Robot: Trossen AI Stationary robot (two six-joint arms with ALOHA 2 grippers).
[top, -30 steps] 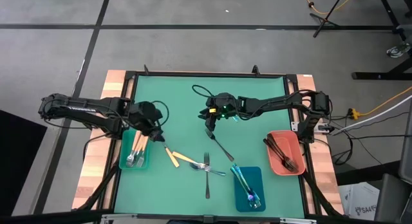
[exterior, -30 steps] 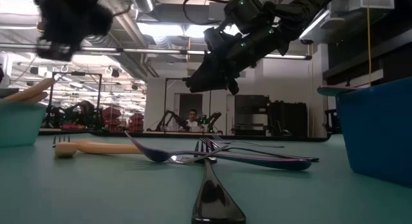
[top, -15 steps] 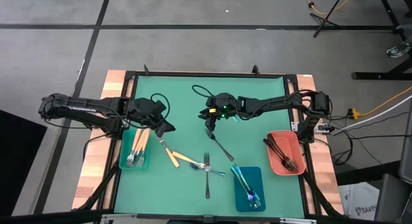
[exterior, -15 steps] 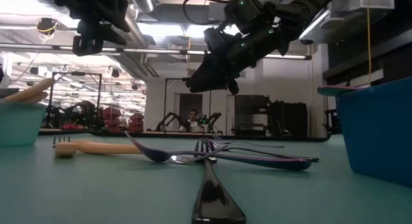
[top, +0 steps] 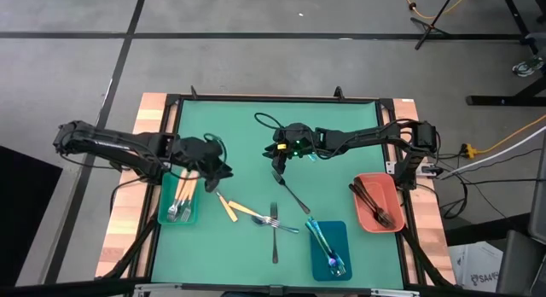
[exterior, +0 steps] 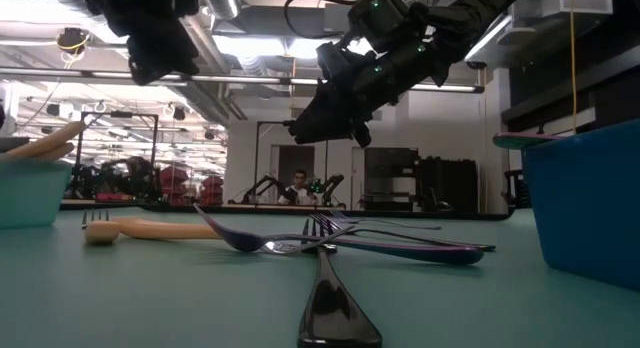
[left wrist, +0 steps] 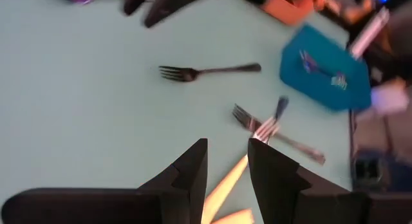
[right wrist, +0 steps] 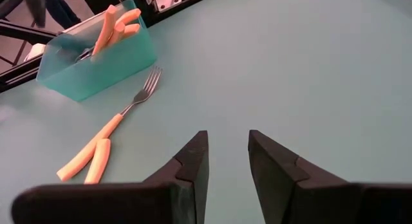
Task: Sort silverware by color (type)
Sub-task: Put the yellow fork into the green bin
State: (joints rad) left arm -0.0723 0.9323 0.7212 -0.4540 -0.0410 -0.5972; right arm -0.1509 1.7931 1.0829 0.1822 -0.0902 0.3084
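**Q:** where are you at with the sorting?

**A:** Mid-sort, I reckon. I'm hovering the left gripper (top: 223,171) just beside the teal tray (top: 164,217), over the loose orange-handled pieces (top: 229,208) lying on the worktop (top: 239,131). Its fingers (left wrist: 193,166) are narrowly parted and holding nothing. The right gripper (top: 278,160) is hanging mid-worktop above one end of the black fork (top: 293,193), fingers (right wrist: 192,161) also slightly apart and empty.

**Q:** what's left?

**A:** A crossed pile near the front: a silver fork (top: 274,217), a bluish one (top: 285,228), a dark piece (top: 275,245). The blue tray (top: 341,232) and red tray (top: 363,217) are holding some already.

**Q:** next move?

**A:** I'm guessing: dropping the left onto an orange handle and pinching it flat against the worktop. Tricky, as they're slim.
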